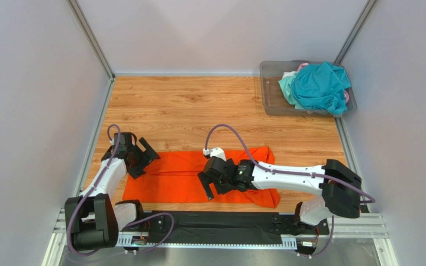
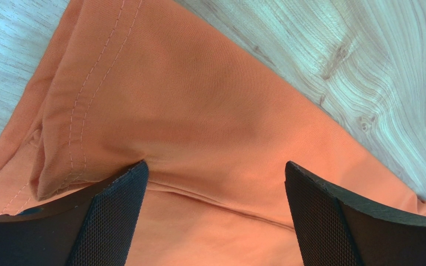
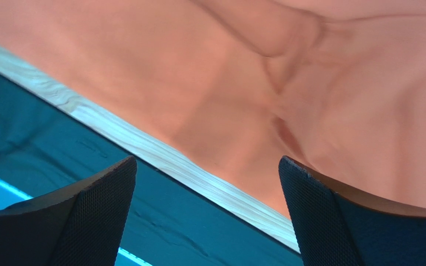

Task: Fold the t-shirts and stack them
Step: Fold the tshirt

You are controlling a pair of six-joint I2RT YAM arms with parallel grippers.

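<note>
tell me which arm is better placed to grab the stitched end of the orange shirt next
Left. The left arm has its jaws open right over the orange shirt's stitched hem; the right arm sits mid-shirt by the near edge, away from that end.

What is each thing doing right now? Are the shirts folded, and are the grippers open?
orange t-shirt, lying on the table, partly folded, not held.
teal t-shirt, crumpled on top in the bin.
mint t-shirt, crumpled under the teal one.
bin, holding the unfolded pile.
left gripper, open over the orange t-shirt.
right gripper, open over its near edge.
</note>
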